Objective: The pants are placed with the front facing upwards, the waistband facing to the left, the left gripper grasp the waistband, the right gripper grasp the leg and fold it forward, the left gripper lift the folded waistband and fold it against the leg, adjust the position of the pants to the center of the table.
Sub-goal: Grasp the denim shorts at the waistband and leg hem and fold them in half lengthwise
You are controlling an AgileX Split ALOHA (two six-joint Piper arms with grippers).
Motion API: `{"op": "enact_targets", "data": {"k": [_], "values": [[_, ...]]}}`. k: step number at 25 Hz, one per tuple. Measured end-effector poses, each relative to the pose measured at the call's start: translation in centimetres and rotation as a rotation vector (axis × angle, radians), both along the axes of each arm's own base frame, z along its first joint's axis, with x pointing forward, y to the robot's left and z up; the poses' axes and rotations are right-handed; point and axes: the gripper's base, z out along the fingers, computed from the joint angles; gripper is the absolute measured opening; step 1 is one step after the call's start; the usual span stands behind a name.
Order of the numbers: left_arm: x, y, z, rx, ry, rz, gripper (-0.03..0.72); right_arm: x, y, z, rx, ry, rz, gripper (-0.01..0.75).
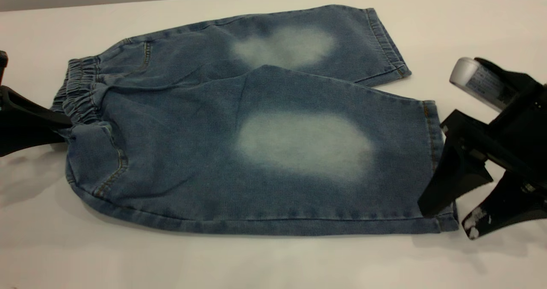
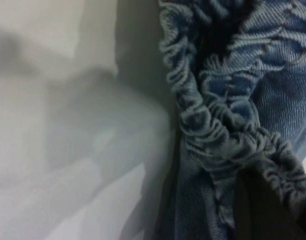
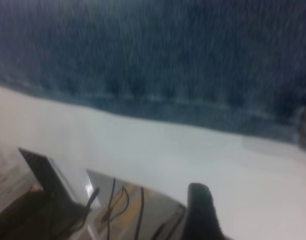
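Denim pants (image 1: 239, 135) lying flat on table (image 1: 273, 259); left gripper (image 1: 64, 124) reaching waistband (image 1: 79, 94), jaw state unclear; right gripper (image 1: 453, 214) straddling leg hem wide open, risking shallow, slipping pinch

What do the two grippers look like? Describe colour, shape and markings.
The left gripper is plain black with a tapering finger. The right gripper is black with wedge-shaped fingers, white scuffs on one tip, and a silver-grey cylinder bearing a printed label on its body.

Blue denim pants (image 1: 256, 152) lie flat (waistband (image 1: 79, 90) left), seemingly front-up.
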Motion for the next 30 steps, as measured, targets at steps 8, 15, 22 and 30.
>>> {"op": "enact_targets", "data": {"k": [8,15,22,30], "values": [[0.0,0.0,0.0,-0.002,-0.002,-0.003,0.129,-0.1,-0.4,-1.2,-0.054,0.017,-0.011,0.425],[0.0,0.0,0.0,-0.002,-0.002,-0.002,0.129,-0.4,-0.2,-2.2,-0.027,0.053,-0.010,0.425],[0.0,0.0,0.0,0.000,-0.002,-0.001,0.129,0.8,0.0,-2.2,-0.011,-0.028,-0.031,0.424],[0.0,0.0,0.0,0.000,-0.002,-0.002,0.129,1.6,0.1,-2.2,0.001,-0.084,-0.053,0.421]]}}
